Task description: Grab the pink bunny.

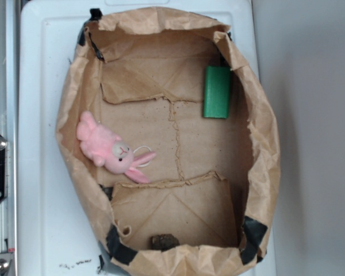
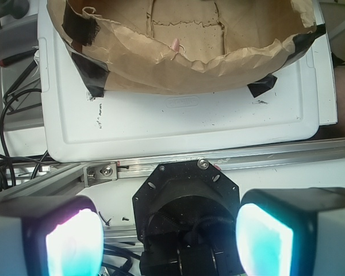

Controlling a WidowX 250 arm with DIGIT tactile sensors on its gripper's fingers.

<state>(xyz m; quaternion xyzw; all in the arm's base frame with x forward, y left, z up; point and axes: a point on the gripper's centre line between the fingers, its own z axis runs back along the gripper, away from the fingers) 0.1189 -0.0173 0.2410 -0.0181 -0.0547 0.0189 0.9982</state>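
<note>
Against the left wall of the brown paper bag (image 1: pixel 264 144), pink bunny (image 1: pixel 112 149) lying on its side, well apart from the green block (image 1: pixel 217 92). Gripper (image 2: pixel 169 236) hanging back outside the bag, fingers (image 2: pixel 75 241) spread, empty. Approach pending: needing travel over the rim, then descent onto the plush.

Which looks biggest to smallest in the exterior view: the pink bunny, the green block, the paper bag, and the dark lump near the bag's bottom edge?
1. paper bag
2. pink bunny
3. green block, slightly smaller than the bunny
4. dark lump
</note>
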